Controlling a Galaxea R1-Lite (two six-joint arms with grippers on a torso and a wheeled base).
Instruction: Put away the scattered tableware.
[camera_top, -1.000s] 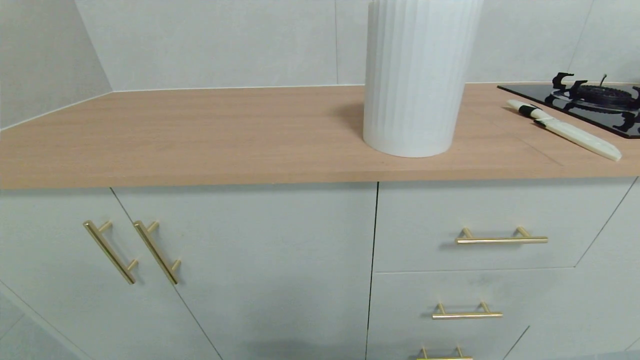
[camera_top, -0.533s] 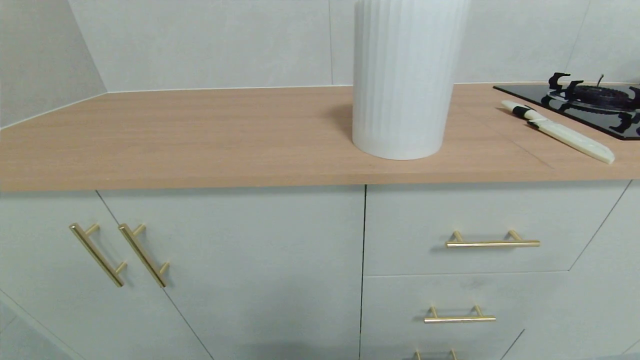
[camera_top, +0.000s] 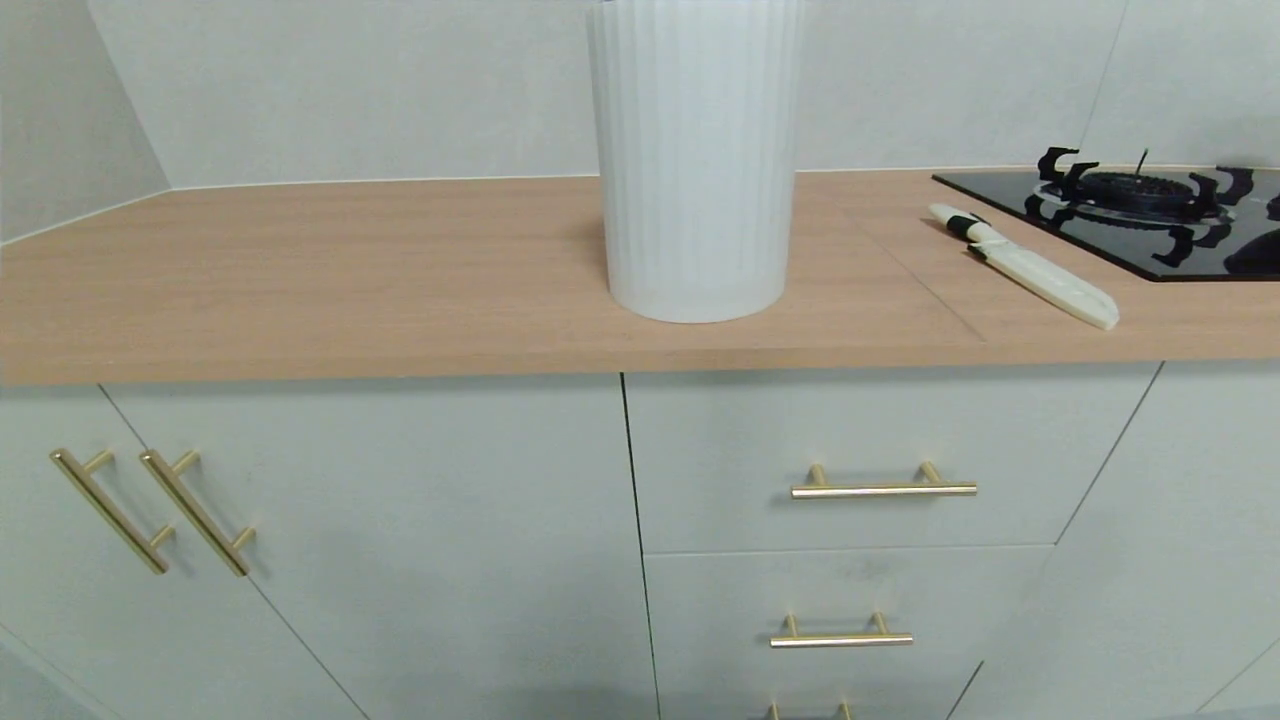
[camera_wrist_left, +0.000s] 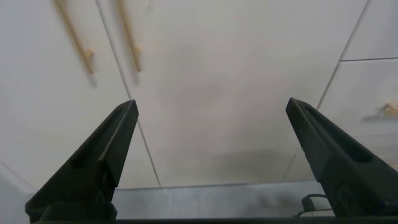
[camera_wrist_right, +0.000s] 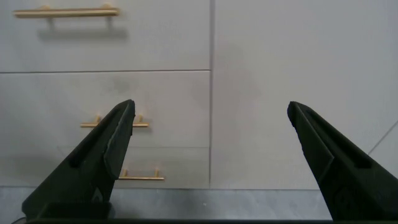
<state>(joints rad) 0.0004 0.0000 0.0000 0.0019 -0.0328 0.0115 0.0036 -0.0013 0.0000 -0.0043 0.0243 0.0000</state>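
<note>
1. Head view gives me a cream-white knife with a black band (camera_top: 1030, 268) lying flat on the light-brown wooden countertop (camera_top: 300, 280), handle toward the wall and tip toward the front edge.
2. That knife lies between the tall white ribbed plastic container (camera_top: 695, 170) and the black glass gas hob (camera_top: 1150, 215), just beside the hob and well apart from the container.
3. I see the container standing upright near the countertop's front edge.
4. My left gripper (camera_wrist_left: 211, 106) has its dark fingers spread wide with nothing between them, and it faces pale grey cabinet doors (camera_wrist_left: 217, 93) with brass bar handles (camera_wrist_left: 129, 37).
5. My right gripper (camera_wrist_right: 210, 104) is spread just as wide and holds nothing, facing pale grey drawer fronts (camera_wrist_right: 124, 43).
</note>
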